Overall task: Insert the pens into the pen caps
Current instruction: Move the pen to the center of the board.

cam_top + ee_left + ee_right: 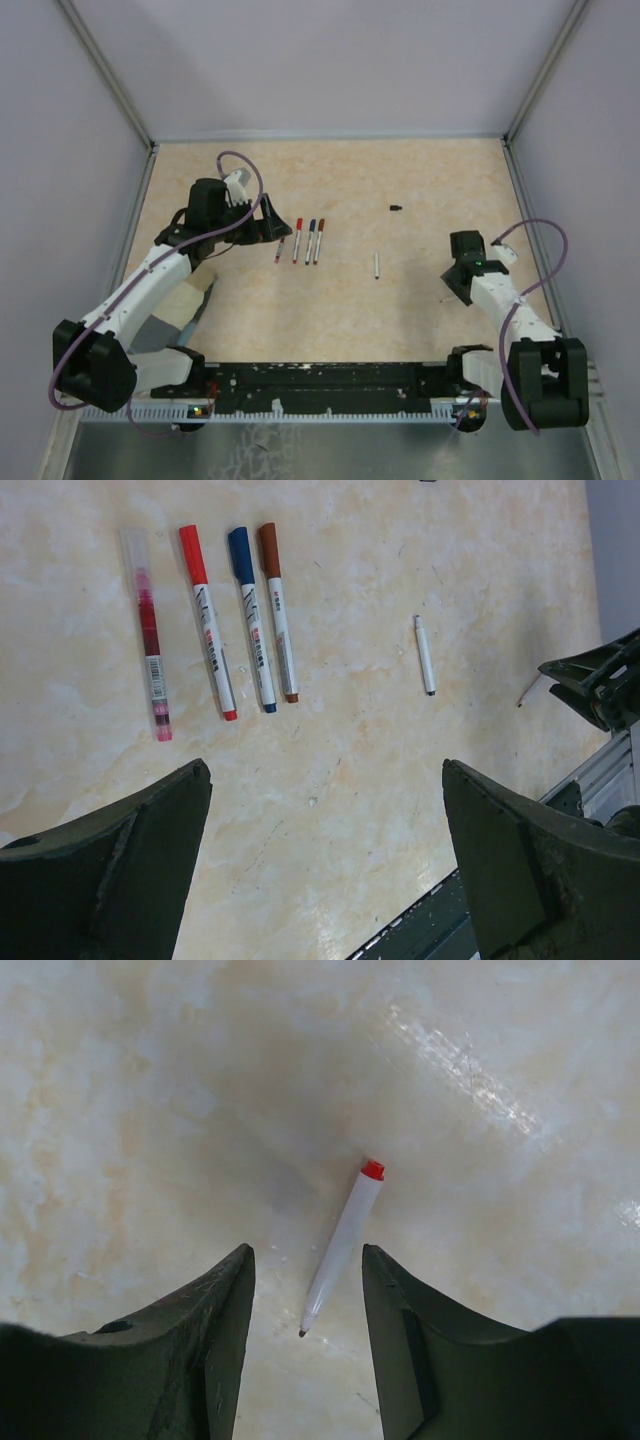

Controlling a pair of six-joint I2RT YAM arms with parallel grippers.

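Observation:
Three capped pens lie side by side, with a red (207, 620), a blue (252, 620) and a dark-red cap (278, 610); a pink clear-barrelled pen (150, 640) lies left of them. An uncapped white pen (376, 264) lies alone mid-table. A small black pen cap (395, 208) sits further back. My left gripper (325, 780) hangs open near the row of pens (308, 241), holding nothing. My right gripper (308, 1260) is open, low over the table. A white pen with a red end (340, 1245) lies flat between its jaws, touching neither.
Grey walls close in the table on the left, back and right. A black rail (320, 378) runs along the near edge between the arm bases. Purple cables (240, 165) loop over both arms.

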